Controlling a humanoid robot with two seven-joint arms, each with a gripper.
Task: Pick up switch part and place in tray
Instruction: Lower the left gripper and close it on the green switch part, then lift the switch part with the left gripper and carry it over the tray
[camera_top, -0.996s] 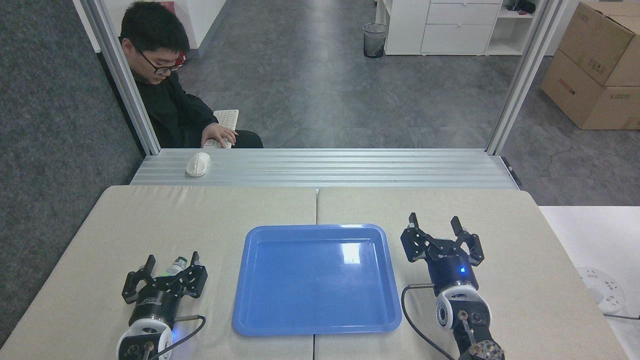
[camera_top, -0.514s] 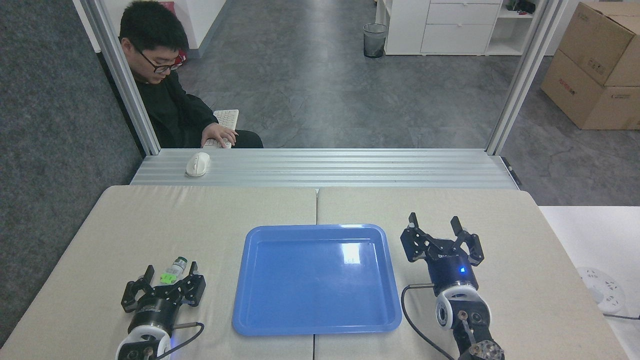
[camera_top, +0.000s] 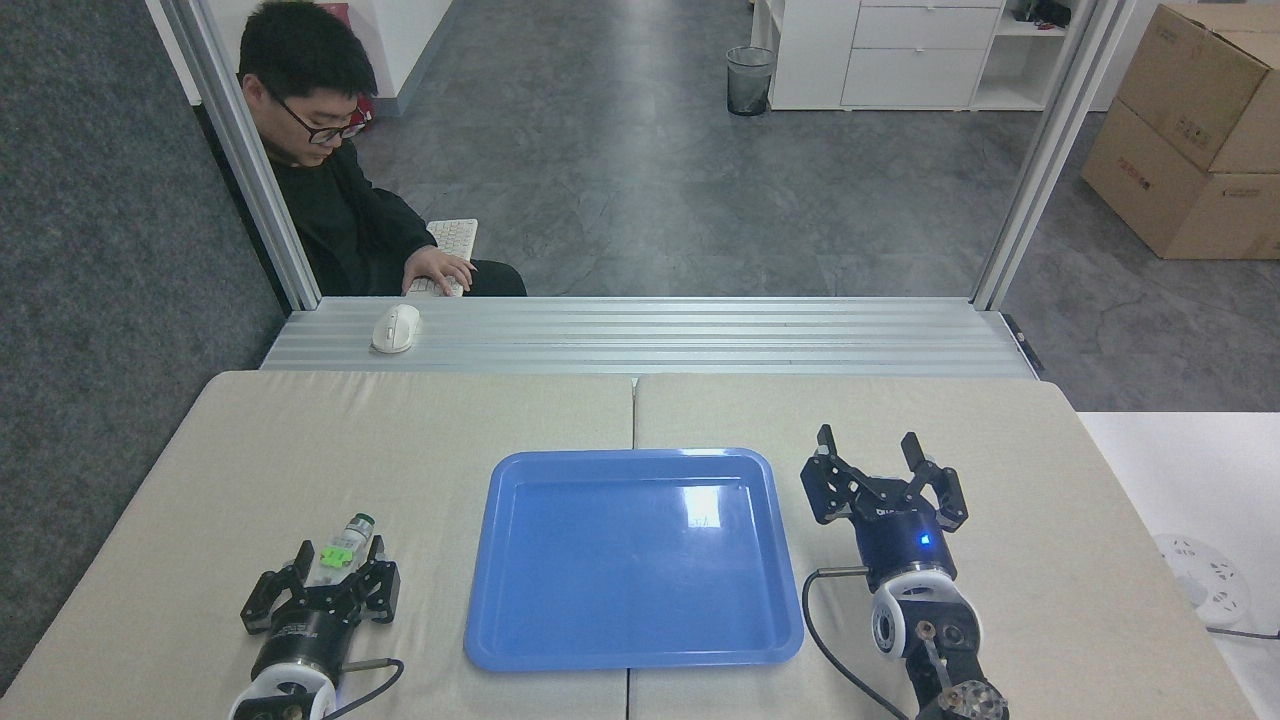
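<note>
The switch part (camera_top: 342, 546) lies on the beige table left of the tray, its green block in the middle and its dark cap pointing away from me. My left gripper (camera_top: 340, 552) is open, and its two fingers straddle the near end of the switch part. It hides the part's white end. The blue tray (camera_top: 620, 580) sits at the table's centre with nothing in it. To the right of the tray, my right gripper (camera_top: 868, 445) stands open and holds nothing.
A person (camera_top: 335, 190) sits beyond the table's far left with a hand on a keyboard (camera_top: 455, 238). A white mouse (camera_top: 396, 328) rests on the metal ledge (camera_top: 700, 335). A cable (camera_top: 825, 630) loops by my right arm.
My left gripper has drawn back toward me and down, so more of the switch part shows beyond its fingertips. The fingers look a little closer together. The right arm has not moved.
</note>
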